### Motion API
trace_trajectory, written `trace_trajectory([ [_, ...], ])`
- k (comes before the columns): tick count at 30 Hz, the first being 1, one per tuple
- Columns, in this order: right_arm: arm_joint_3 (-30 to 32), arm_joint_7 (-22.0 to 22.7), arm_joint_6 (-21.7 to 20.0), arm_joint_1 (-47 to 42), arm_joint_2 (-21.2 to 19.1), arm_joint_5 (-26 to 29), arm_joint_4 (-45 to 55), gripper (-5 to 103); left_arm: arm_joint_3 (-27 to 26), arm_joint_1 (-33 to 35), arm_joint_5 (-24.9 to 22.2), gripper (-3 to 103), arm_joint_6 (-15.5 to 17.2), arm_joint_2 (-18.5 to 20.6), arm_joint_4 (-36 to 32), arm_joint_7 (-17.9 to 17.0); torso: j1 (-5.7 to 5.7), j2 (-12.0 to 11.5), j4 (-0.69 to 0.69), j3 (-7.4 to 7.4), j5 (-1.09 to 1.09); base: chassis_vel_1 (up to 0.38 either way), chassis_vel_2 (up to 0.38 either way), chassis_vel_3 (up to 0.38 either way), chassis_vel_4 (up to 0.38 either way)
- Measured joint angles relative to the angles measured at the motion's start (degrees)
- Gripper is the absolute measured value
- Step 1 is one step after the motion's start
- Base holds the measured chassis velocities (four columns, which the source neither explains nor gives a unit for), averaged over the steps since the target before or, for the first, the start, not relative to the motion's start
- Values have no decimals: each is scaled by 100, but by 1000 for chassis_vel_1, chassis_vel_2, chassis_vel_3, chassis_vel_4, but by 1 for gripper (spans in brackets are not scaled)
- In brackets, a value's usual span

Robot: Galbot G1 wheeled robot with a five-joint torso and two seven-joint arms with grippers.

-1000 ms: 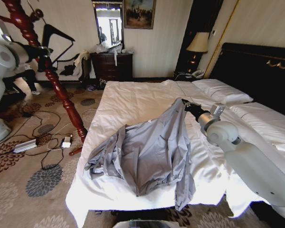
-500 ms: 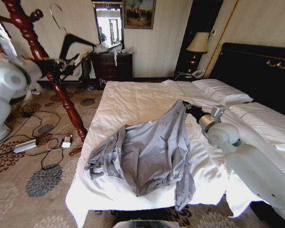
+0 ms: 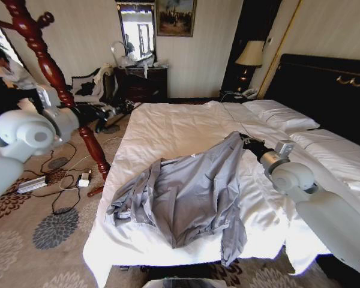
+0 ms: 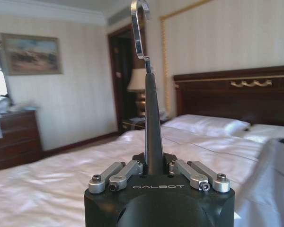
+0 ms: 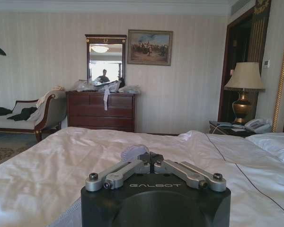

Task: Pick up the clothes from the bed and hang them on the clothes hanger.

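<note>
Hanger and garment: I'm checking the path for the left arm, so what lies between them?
In the head view, between the clothes hanger held by the left gripper and the clothes, there is just bare white sheet of the bed.

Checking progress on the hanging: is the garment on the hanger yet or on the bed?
On the bed: the clothes lie crumpled there, collar pinched by the right hand; the left hand holds the bare clothes hanger.
</note>
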Motion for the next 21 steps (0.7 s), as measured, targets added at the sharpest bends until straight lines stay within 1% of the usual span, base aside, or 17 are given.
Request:
trace_trajectory([
  [2,0,-1,1,6,5,-9,-33,0,-17,150,-106,18,-60,90,-211,143,1,0,0,1,0,0,0,0,0],
  [5,-18,-13,1,20,18,-38,-68,0,-61,299,-203,18,-101,171,-402,234,0,0,2,0,-2,0,0,0,0],
  [8,-64,-36,1,33,82,-109,-68,0,-257,780,-179,18,-194,243,-688,368,0,0,1,0,-1,0,0,0,0],
  [9,-64,-36,1,33,82,-109,-68,0,-257,780,-179,18,-194,243,-688,368,0,0,1,0,-1,0,0,0,0],
  [11,-133,-47,4,64,123,-200,-70,0,-377,1214,-123,18,-254,284,-927,414,0,0,1,1,-3,0,0,0,0],
  [13,-157,-57,7,77,131,-227,-88,0,-404,1316,-129,18,-280,300,-1002,428,0,0,2,1,-3,0,0,0,0],
  [14,-169,-69,7,87,131,-242,-101,0,-433,1408,-182,18,-293,319,-1083,436,0,0,3,1,-2,0,0,0,0],
  [16,-180,-76,7,111,135,-256,-126,0,-457,1523,-371,18,-293,364,-1255,451,0,0,0,1,-2,0,0,0,0],
  [17,-180,-76,7,111,135,-256,-126,0,-457,1523,-371,18,-293,364,-1255,451,0,0,0,1,-2,0,0,0,0],
  [21,-242,-78,26,207,160,-256,-210,0,-422,1630,-865,18,-232,333,-1668,344,0,0,2,0,-1,0,0,0,0],
])
